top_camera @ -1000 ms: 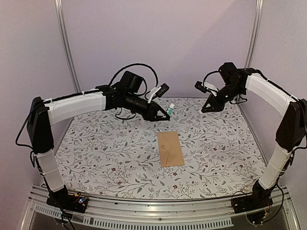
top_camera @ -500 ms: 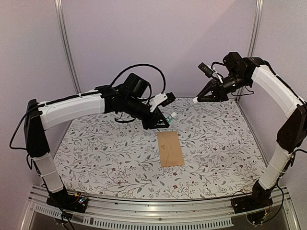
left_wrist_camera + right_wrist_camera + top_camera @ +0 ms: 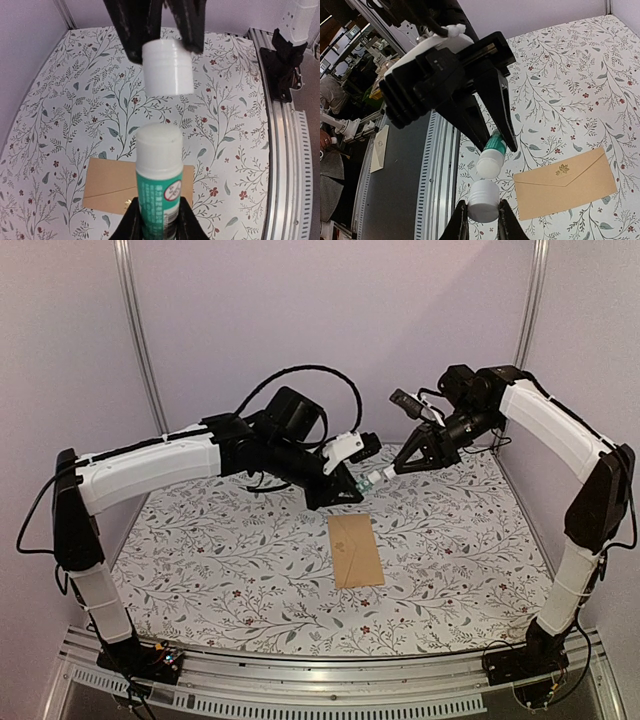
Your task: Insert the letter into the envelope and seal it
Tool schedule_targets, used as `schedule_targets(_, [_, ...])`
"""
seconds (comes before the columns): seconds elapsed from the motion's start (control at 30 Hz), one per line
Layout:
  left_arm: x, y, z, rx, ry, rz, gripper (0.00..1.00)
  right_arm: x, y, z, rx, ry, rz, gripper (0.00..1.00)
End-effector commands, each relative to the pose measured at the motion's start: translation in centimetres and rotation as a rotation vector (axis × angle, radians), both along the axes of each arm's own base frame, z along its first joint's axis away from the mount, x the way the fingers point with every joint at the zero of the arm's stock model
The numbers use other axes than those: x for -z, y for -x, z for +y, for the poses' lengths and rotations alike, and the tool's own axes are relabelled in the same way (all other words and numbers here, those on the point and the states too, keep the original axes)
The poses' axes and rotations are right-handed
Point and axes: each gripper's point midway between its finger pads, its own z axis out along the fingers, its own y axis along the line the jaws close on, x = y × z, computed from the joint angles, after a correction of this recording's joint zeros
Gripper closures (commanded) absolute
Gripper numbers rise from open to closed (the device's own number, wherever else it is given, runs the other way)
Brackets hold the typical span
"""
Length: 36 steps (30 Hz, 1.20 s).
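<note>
The tan envelope (image 3: 355,550) lies flat on the floral table, flap closed, with a gold leaf mark on it. It also shows in the left wrist view (image 3: 107,187) and the right wrist view (image 3: 565,185). The letter is out of view. My left gripper (image 3: 350,490) is shut on a green-and-white glue stick (image 3: 159,185), held above the table behind the envelope. My right gripper (image 3: 395,468) is shut on the stick's white cap (image 3: 484,201). The cap faces the stick's open white end (image 3: 490,164) with a small gap between them.
An aluminium rail (image 3: 330,665) runs along the near edge. Purple walls and metal posts (image 3: 135,340) close in the back and sides. A small pale card (image 3: 380,145) lies beyond the rail, off the table.
The left gripper moved right with the glue stick. The right gripper swung left and up with the cap until the cap sits just off the stick's tip.
</note>
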Motion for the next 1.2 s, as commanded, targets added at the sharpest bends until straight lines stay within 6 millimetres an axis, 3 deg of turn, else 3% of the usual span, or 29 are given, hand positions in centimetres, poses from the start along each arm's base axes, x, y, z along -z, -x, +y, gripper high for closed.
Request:
schedule_targets(0.0, [-1.0, 0.4, -1.1, 0.034, 0.003, -0.058, 1.0, -0.4, 0.7, 0.6, -0.045, -0.037, 0.004, 0.99])
schedule_targets(0.43, [-0.6, 0.8, -1.7, 0.05, -0.012, -0.074, 1.0, -0.6, 0.1, 1.2, -0.028, -0.051, 0.048, 0.99])
schedule_targets(1.17, [-0.9, 0.1, -2.4, 0.035, -0.005, -0.095, 1.0, -0.1, 0.9, 1.1, -0.037, -0.025, 0.062, 0.98])
